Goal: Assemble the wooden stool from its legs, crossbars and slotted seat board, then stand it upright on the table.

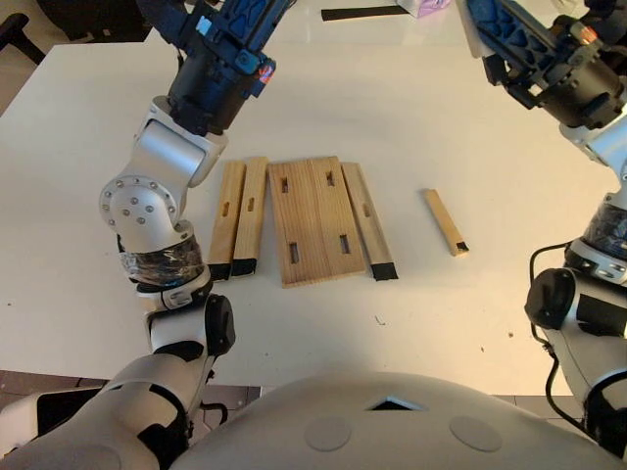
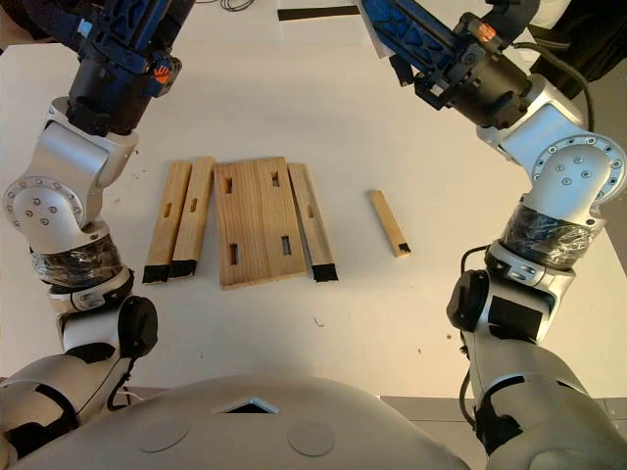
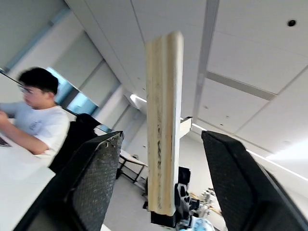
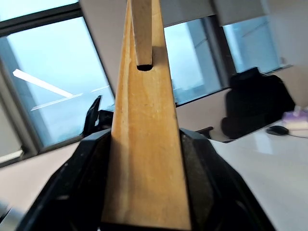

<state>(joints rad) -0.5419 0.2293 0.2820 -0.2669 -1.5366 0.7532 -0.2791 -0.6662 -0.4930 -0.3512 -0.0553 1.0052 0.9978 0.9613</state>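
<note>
The slotted seat board (image 1: 315, 220) lies flat mid-table. Two legs (image 1: 227, 217) (image 1: 251, 213) lie side by side left of it, and a third leg (image 1: 368, 220) touches its right edge. A short crossbar (image 1: 446, 222) lies apart to the right. Both arms are raised over the table's far side. My left gripper (image 3: 161, 137) is part open, and a pale wooden bar (image 3: 163, 110) shows between its black fingers (image 3: 91, 178). My right gripper (image 4: 147, 137) is shut on a leg (image 4: 144, 144). A crossbar (image 4: 143, 33) sits in that leg's slot.
The white table (image 1: 470, 127) has bare room in front of and to the right of the parts. A black strip (image 1: 362, 13) and a pale purple item (image 1: 426, 6) lie at the far edge.
</note>
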